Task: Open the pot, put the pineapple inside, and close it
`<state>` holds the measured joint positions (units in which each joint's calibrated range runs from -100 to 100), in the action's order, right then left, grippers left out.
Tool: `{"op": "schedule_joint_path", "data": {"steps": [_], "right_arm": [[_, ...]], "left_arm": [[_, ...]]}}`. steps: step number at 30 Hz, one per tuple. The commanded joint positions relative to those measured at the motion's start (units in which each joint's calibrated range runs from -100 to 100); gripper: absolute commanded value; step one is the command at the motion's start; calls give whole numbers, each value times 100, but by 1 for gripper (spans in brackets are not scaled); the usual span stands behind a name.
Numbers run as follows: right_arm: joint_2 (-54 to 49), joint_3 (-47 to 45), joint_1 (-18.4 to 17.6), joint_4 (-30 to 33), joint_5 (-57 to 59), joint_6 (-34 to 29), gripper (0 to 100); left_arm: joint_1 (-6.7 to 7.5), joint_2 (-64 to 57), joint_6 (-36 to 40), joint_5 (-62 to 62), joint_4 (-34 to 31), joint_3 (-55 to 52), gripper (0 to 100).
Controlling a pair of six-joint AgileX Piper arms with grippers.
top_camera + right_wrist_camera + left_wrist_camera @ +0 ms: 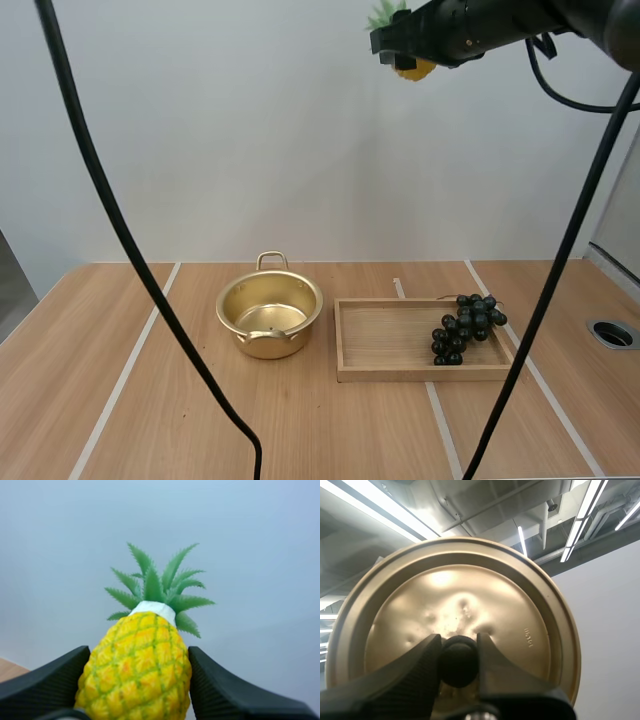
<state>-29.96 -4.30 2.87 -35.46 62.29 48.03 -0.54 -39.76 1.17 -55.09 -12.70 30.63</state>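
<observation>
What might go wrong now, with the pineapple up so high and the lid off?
1. The pineapple hangs high above the table, pinched by the right fingers. If it slips, it may fall and miss the pot.
2. The left fingers hold the lid only by its small knob; it may tilt or drop.
3. The tray with grapes sits close beside the pot, so the pineapple might land there instead.

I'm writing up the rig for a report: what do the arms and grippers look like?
The right arm is glossy black with rounded links. Both the left gripper and right gripper have two matte black, wedge-shaped fingers; the left's inner faces are finely ribbed.
</observation>
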Motion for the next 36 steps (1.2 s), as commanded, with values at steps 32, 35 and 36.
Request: {"op": "schedule_joint_path", "data": {"steps": [32, 35, 36], "right_arm": [[622, -671, -1217, -99, 536, 848, 0], [1093, -671, -1436, 413, 1093, 817, 0], [1257, -671, -1484, 517, 1266, 817, 0]], "left_arm": [[6, -27, 26, 250, -27, 31, 0], [6, -27, 26, 250, -27, 31, 0], [6, -27, 26, 250, -27, 31, 0]]}}
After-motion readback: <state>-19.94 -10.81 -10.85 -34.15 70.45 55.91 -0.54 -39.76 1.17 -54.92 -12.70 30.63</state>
